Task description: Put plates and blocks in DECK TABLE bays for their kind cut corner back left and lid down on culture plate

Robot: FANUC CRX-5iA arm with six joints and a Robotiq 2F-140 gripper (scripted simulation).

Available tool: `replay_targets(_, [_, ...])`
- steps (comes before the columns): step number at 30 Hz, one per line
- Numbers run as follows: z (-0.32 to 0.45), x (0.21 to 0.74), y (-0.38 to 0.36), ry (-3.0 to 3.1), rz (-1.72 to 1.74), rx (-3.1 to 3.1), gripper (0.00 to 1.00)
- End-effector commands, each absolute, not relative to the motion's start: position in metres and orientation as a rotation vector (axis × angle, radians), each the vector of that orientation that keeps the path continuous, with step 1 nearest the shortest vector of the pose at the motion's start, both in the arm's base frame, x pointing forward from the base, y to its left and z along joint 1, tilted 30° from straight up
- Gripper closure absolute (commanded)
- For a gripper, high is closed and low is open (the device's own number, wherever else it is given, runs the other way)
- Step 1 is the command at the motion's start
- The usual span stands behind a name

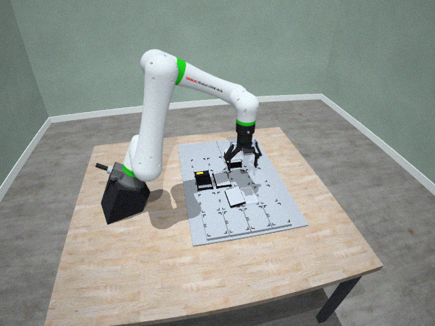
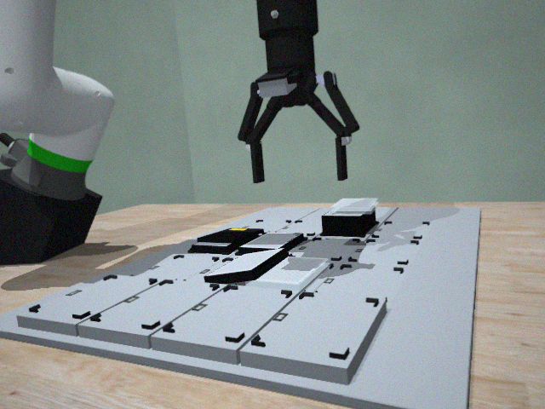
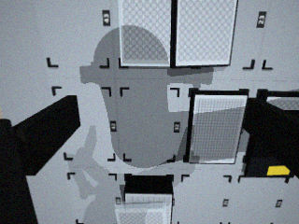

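Above the grey bay deck, we note the black two-finger gripper pointing straight down beside the tall black block, fully spread, holding nothing.

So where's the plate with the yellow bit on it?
In the top view the yellow-marked plate sits on the grey deck's left side, nearest the arm's base, beside a sealed plate.

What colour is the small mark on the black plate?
Yellow; the mark shows best in the top view.
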State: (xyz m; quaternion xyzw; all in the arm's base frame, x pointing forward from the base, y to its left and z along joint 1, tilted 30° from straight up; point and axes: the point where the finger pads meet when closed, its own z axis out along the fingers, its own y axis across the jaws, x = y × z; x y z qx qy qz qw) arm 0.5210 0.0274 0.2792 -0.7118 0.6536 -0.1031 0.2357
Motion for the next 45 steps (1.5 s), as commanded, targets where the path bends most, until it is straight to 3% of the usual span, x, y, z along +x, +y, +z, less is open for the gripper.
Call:
replay_targets(1, [0.277, 0.523, 0.011, 1.791, -0.282, -1.952, 0.00])
replay_targets(34, [0.259, 0.538, -0.103, 1.791, -0.282, -1.953, 0.00])
replay_targets(45, [0.259, 0.538, -0.103, 1.791, -0.282, -1.953, 0.00])
